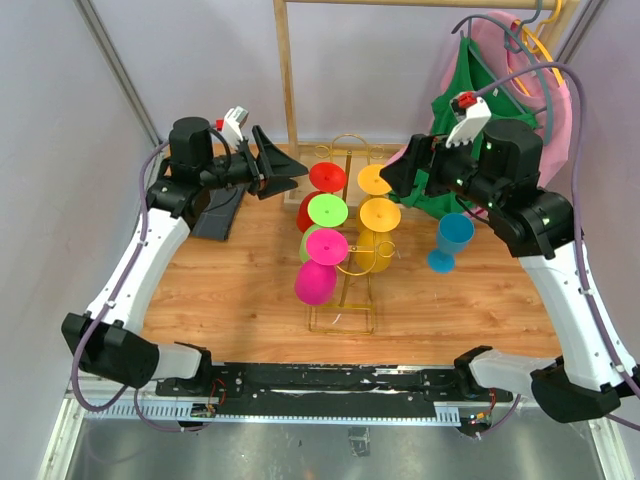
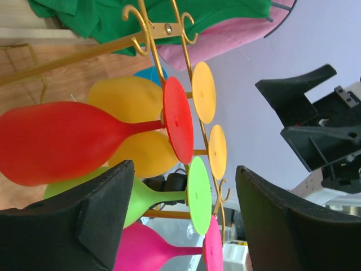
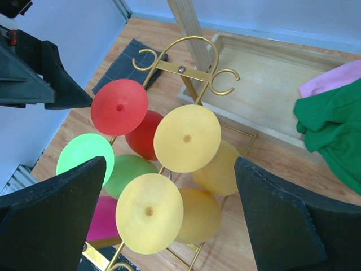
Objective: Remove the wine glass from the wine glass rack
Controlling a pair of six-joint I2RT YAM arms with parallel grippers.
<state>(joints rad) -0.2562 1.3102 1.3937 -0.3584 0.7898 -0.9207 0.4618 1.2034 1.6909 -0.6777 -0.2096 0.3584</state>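
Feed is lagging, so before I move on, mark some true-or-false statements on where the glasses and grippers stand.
1. A blue glass stands on the table, off the rack. True.
2. The right gripper holds a glass. False: it is open and empty.
3. The red glass, green glass and pink glass hang on the rack. True.
4. The left gripper is shut. False: it is open.
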